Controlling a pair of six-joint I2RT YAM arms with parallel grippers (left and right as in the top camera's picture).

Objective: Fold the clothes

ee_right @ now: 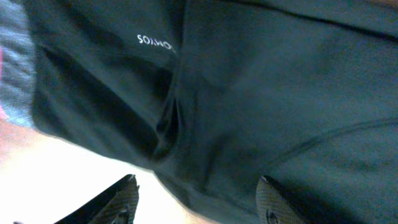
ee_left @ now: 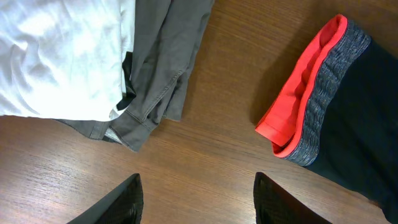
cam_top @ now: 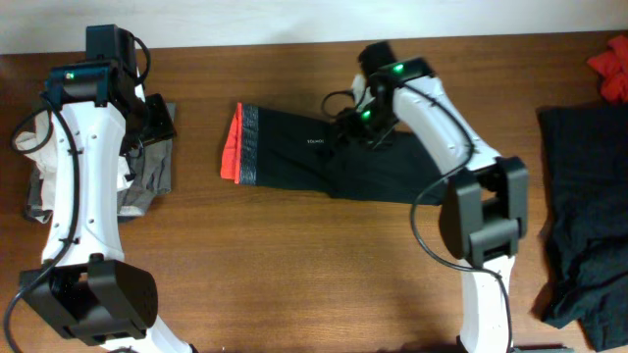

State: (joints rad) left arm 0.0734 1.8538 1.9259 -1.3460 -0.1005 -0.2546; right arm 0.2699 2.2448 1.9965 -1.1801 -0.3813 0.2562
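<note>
Right gripper [ee_right: 196, 190] fingers spread above black pants [cam_top: 294, 157], left gripper [ee_left: 198, 186] spread above table [ee_left: 211, 130] between grey garment [ee_left: 161, 68] and red waistband [ee_left: 298, 93].

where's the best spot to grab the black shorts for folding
Take the red-and-grey waistband of the black shorts, coming from the table's left end with the open left gripper. That thick banded edge lies flat and exposed there, facing the gripper, so the fingers can pinch it cleanly.

— What lies mid-counter [cam_top: 294, 284]?
— The shorts [cam_top: 294, 162], waistband [cam_top: 245, 147] pointing left, with the right claw [ee_right: 198, 190] over them.
— And either side?
— A stacked pile [cam_top: 152, 175] far left; another garment [cam_top: 589, 216] at the right edge.
</note>
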